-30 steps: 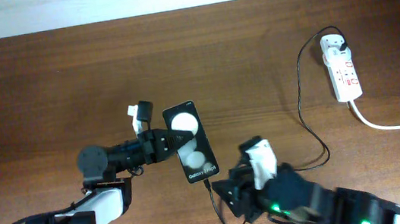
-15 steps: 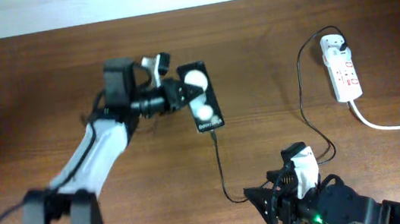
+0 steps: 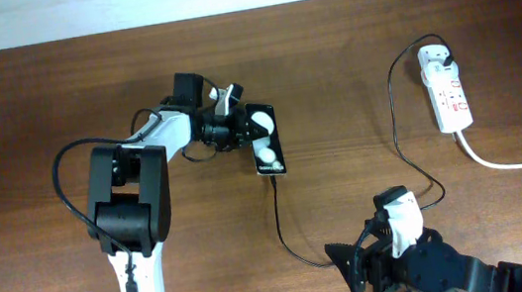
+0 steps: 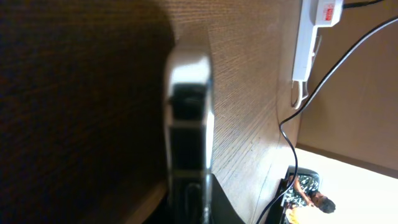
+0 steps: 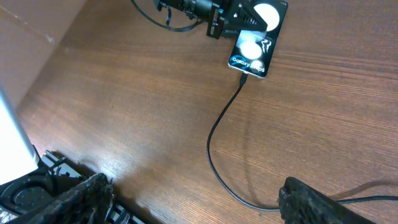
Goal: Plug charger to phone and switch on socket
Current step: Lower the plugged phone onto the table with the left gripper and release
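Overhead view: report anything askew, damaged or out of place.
Only the phone: it sits at a slant, its side clamped in the left gripper, with the charger plugged into its lower end. Nothing looks spilled or damaged.

- The bench (image 3: pixel 26 105) lies bare over its whole far-left stretch, so I could sweep through there freely.
- My left arm (image 3: pixel 131 182) reaches from the near edge up to the phone (image 3: pixel 266 143) and walls off the middle-left.
- The charger (image 3: pixel 280 218) cable drops from the phone's near end to my right end effector (image 3: pixel 355 264), then loops right and far to the socket (image 3: pixel 446 93). Any low pass across there meets it.
- Open wood lies between the phone and that loop.
- The thick white cord (image 3: pixel 518 163) bars the right edge.
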Available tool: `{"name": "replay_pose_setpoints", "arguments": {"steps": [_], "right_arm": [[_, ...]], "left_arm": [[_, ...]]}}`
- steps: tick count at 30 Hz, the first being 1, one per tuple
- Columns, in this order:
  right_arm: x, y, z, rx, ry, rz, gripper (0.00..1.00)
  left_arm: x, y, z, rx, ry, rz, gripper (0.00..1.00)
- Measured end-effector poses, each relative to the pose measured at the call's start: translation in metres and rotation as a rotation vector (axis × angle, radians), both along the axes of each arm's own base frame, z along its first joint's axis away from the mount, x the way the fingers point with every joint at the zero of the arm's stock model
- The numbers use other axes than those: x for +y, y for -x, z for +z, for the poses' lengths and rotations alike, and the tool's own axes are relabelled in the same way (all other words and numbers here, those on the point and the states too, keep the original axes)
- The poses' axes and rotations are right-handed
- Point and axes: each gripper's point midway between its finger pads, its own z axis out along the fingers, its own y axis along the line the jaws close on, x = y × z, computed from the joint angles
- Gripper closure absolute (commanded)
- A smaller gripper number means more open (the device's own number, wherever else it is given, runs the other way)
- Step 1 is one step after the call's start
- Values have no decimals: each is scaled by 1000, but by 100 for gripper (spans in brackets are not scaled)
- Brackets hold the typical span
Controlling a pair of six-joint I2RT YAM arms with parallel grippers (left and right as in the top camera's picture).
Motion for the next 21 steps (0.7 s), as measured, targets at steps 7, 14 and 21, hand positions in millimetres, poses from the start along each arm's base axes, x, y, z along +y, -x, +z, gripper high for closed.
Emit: {"name": "replay_pose_setpoints", "arguments": {"steps": [7,14,21], "right_arm": [[0,0,0,-1,0,-3,6],[-1,-1,0,-2,2,-5,0],[-1,-2,0,-6,3,-10,1]], "left_arm": [[6,-2,-7,3,-77,14,73],[8,-3,-3,-2,-144,21,54],[17,-11,0,-71,-325,48,32]]}}
